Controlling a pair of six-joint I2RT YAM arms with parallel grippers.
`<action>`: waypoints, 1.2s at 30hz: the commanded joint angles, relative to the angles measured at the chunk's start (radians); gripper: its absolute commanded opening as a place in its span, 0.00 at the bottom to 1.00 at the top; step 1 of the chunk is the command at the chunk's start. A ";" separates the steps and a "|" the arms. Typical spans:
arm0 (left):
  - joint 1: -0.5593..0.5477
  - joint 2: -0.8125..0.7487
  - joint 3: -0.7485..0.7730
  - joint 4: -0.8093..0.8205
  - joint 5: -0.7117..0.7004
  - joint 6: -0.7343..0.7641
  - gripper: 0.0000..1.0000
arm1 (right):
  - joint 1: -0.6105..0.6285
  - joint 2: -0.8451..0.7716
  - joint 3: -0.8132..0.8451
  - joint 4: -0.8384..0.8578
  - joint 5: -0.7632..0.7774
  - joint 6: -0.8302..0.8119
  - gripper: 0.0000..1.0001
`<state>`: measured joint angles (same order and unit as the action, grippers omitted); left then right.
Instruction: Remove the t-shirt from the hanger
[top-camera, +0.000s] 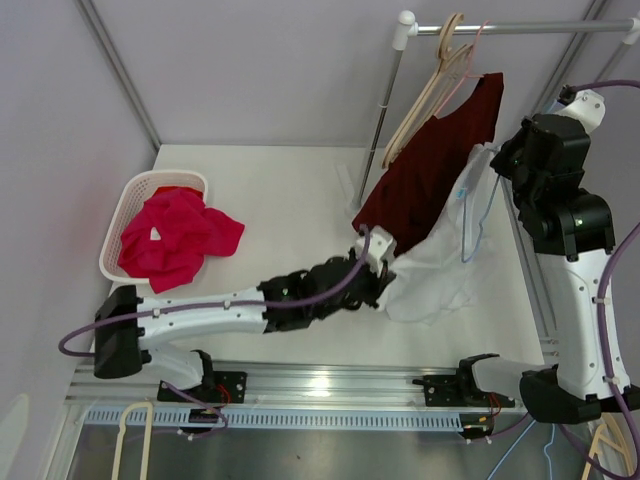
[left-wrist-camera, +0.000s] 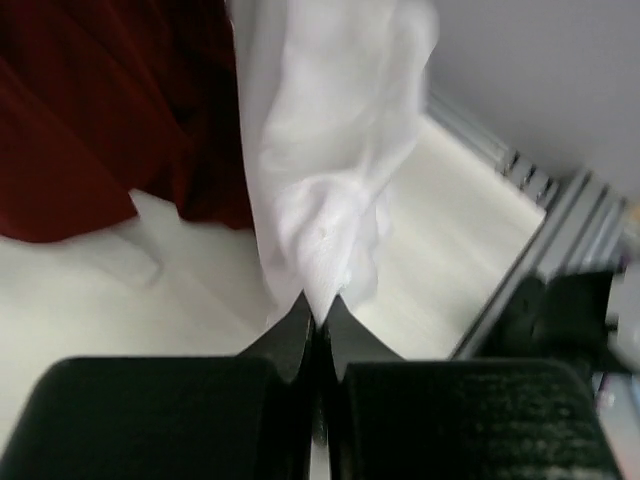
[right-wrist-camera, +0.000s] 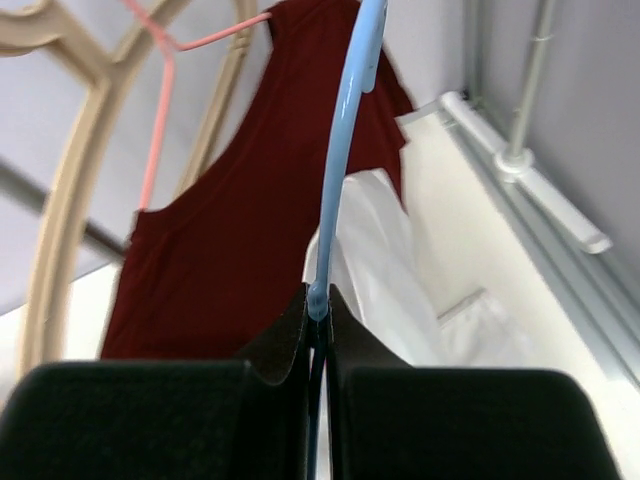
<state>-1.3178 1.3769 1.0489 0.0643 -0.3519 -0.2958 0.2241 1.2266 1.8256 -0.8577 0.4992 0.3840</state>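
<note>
A white t-shirt (top-camera: 440, 270) hangs from a thin blue hanger (top-camera: 470, 215) and spreads down onto the table at the right. My right gripper (top-camera: 497, 160) is shut on the blue hanger (right-wrist-camera: 345, 150), holding it up beside the rail; the jaws (right-wrist-camera: 318, 305) pinch the wire. My left gripper (top-camera: 385, 285) is well above the table, shut on a fold at the shirt's lower edge. In the left wrist view the white cloth (left-wrist-camera: 330, 150) rises from the closed fingertips (left-wrist-camera: 318, 310). The white shirt also shows under the hanger in the right wrist view (right-wrist-camera: 385, 260).
A dark red shirt (top-camera: 430, 170) on a pink hanger hangs from the metal rail (top-camera: 520, 28), just left of the white shirt, beside wooden hangers (top-camera: 430, 90). A white basket (top-camera: 130, 200) with a pink-red garment (top-camera: 175, 240) stands at the left. A loose hanger (top-camera: 135, 440) lies at the near edge.
</note>
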 joint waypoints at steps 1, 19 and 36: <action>0.104 0.062 0.273 -0.123 0.138 -0.098 0.01 | 0.003 -0.050 0.084 -0.032 -0.158 0.029 0.00; 0.186 0.065 0.608 -0.535 0.357 -0.091 0.01 | -0.055 -0.039 0.026 0.288 0.087 -0.275 0.00; 0.966 -0.029 1.079 -0.260 0.275 -0.089 0.01 | -0.457 0.341 0.340 0.416 -0.582 -0.175 0.00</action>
<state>-0.4355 1.4097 2.2444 -0.4103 -0.0368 -0.3840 -0.2081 1.5452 2.1204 -0.5407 0.0662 0.1833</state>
